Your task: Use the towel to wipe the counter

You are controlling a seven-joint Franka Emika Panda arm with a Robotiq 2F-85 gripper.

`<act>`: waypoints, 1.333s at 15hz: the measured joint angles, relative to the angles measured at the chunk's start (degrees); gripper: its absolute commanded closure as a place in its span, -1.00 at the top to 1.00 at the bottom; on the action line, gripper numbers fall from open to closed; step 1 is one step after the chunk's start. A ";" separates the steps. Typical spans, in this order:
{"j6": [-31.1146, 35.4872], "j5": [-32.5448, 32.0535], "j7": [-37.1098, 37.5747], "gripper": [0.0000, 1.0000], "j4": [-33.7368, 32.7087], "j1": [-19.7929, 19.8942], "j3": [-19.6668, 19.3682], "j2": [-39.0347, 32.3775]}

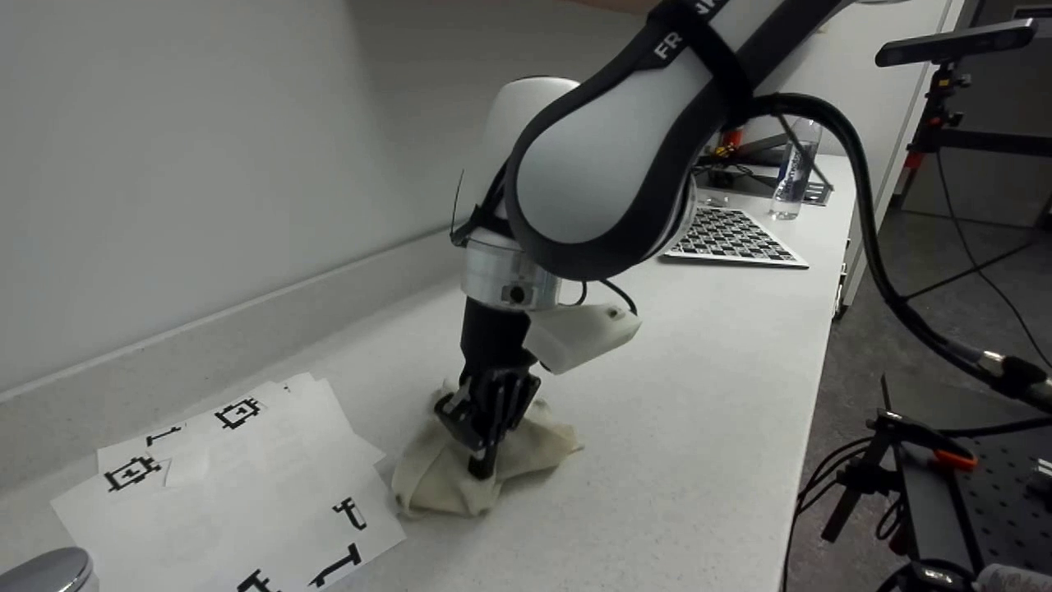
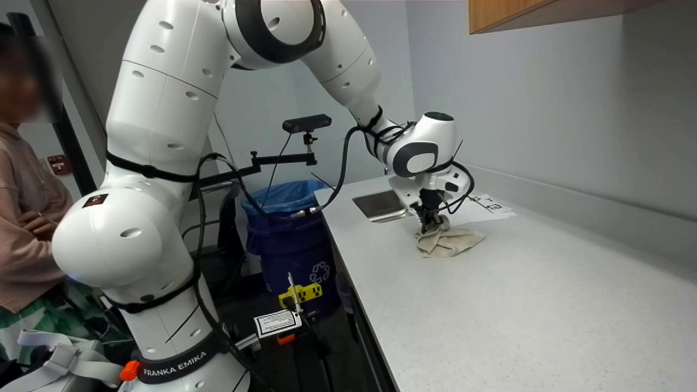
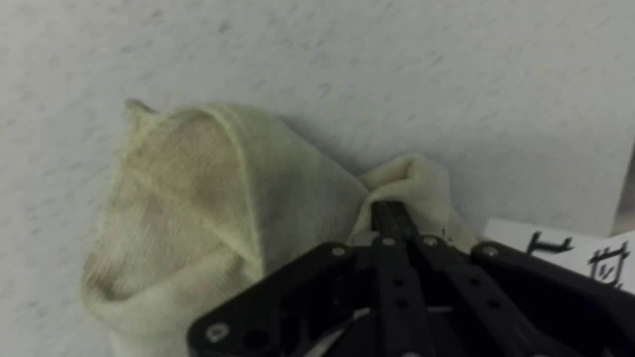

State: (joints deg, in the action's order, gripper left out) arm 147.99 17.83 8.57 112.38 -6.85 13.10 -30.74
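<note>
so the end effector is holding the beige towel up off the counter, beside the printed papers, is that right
Not up off the counter: the beige towel lies on it, as both exterior views show. The end effector is indeed holding it, beside the printed papers.

The end effector point(image 3: 395, 212) hides part of the towel point(image 3: 238, 213), cropped below in the wrist view. Well apart from the towel, a person point(image 2: 23, 196) is cropped, face point(image 2: 20, 81) blurred.
</note>
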 measured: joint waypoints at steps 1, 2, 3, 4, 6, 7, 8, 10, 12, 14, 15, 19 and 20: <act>0.00 1.58 -1.18 -1.00 0.42 -0.04 1.99 0.00; 0.00 2.78 -2.10 -1.00 0.85 -0.11 3.67 0.00; 0.00 3.80 -2.92 -1.00 1.34 -0.18 5.13 0.01; 0.00 4.46 -3.57 -1.00 1.91 -0.23 6.21 0.01; -0.03 5.07 -4.19 -1.00 3.33 -0.36 7.43 0.03; -0.03 5.07 -4.21 -1.00 4.10 -0.51 7.42 0.03; 0.13 5.11 -4.21 -1.00 4.72 -0.52 7.34 0.07; 0.14 5.11 -4.21 -1.00 5.10 -0.51 6.94 0.42; 0.14 5.11 -4.21 -1.00 5.37 -0.47 5.99 0.80; 0.14 5.11 -4.21 -1.00 5.82 -0.19 4.87 1.52; 0.14 5.11 -4.21 -1.00 6.10 -0.04 4.42 2.03; -0.60 5.12 -4.21 -1.00 8.02 0.81 3.47 6.30; -1.20 5.15 -4.21 -1.00 8.60 1.06 3.48 7.86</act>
State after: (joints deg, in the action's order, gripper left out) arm 146.79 22.98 4.36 120.98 -5.80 16.58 -22.89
